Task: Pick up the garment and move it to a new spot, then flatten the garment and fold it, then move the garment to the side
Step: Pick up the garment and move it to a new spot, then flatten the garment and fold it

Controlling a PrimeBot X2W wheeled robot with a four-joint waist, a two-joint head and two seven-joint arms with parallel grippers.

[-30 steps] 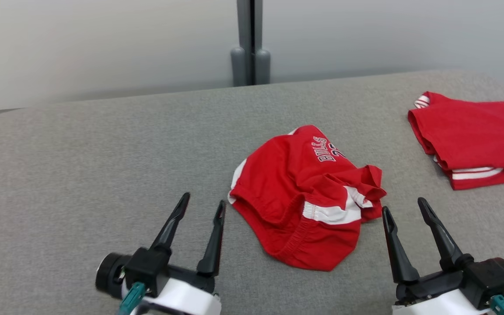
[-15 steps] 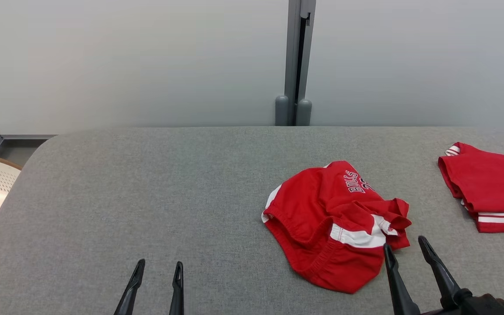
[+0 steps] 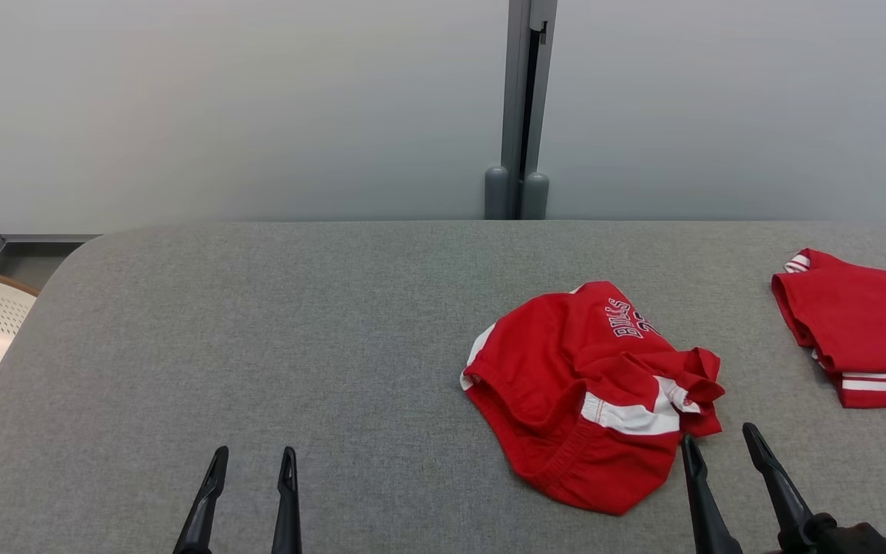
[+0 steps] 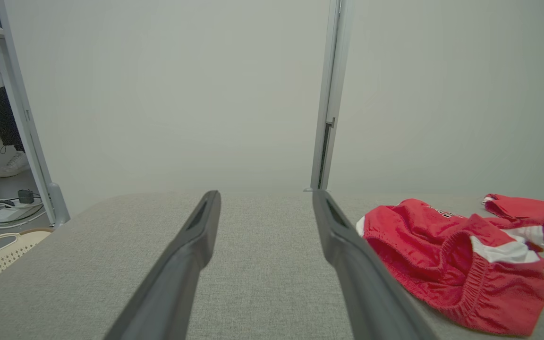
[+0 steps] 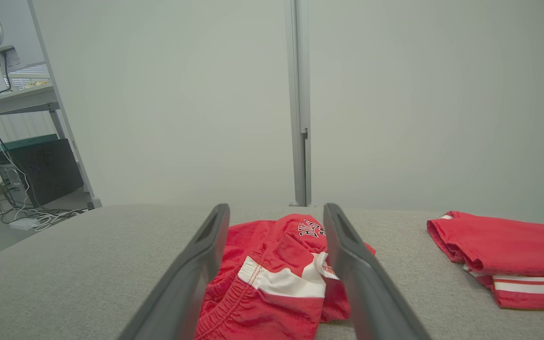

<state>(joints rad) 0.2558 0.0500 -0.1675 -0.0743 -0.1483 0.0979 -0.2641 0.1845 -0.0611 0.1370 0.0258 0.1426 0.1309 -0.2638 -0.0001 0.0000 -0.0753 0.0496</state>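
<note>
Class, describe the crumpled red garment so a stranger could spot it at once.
Start at the grey table. Right of its middle lie crumpled red shorts. Unlike the folded red garment at the right edge, they are rumpled, with white lettering.

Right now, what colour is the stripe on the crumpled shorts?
White stripe on red shorts; best in the right wrist view.

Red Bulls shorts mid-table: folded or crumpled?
Crumpled. The shorts lie bunched on the grey table, elastic waistband gaping, white-striped leg flipped over the top; the red garment to the right is neatly folded by contrast.
</note>
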